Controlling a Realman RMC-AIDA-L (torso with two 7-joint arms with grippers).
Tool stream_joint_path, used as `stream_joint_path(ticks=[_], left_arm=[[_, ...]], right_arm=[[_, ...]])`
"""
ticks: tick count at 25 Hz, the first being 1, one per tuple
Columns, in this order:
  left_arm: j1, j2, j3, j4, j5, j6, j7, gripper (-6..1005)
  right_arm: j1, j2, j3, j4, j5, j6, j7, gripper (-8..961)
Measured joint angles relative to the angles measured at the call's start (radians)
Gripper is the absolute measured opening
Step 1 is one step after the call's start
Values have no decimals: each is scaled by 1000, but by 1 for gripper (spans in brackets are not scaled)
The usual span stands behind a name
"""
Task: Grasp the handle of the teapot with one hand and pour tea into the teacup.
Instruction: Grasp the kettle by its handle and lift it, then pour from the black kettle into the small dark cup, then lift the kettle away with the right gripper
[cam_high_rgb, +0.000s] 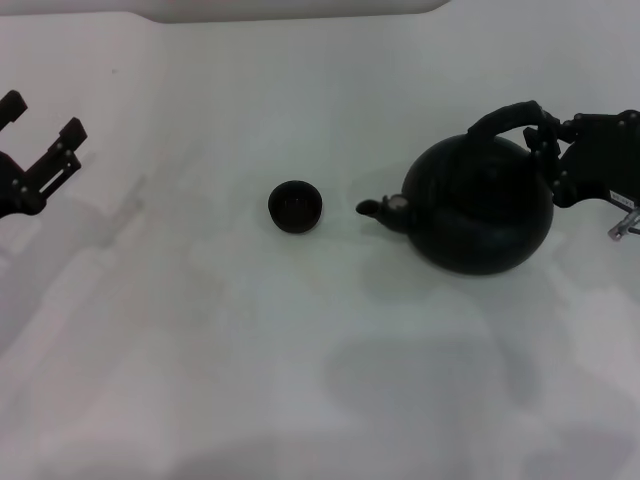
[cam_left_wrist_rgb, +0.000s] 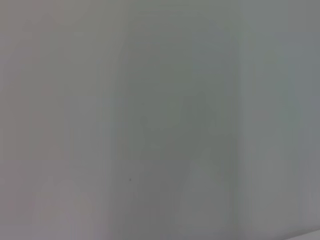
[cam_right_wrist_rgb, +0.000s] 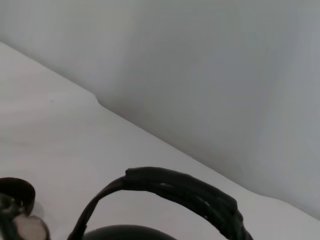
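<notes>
Now right hand (cam_high_rgb: 548, 140) grips teapot (cam_high_rgb: 480, 205) handle (cam_high_rgb: 505, 116).

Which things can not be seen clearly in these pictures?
- Right end effector at the handle: head view does not show whether it is closed.
- Teapot body: cut off by the right wrist view's edge.
- Teacup contents: too dark.
- Left wrist view: only blank surface.

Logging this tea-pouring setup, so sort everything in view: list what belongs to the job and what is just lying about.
Part of the job:
- teapot
- handle, with the right gripper at its right end
- teacup, left of the spout

Not in use:
- left gripper, open, parked at the far left
- table, bare white; nothing else lies on it
</notes>
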Motion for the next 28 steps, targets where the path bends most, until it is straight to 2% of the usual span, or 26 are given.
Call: stream_joint_path(ticks=[7,14,23,28], left_arm=[[20,0,0,-4,0,-11,2,757],[71,0,-7,-8,1,-24,39,758],[110,0,-67,12,-1,-32,42,757],[111,4,-101,52,-1,-37,42,756]], right_arm=[[11,2,0,13,0,-12,-15,135],[15,1,2,81,2,-5,-7,119],[23,2,-9,136,14,-8,7,111],[30,2,-30,153,42,-40,7,111]])
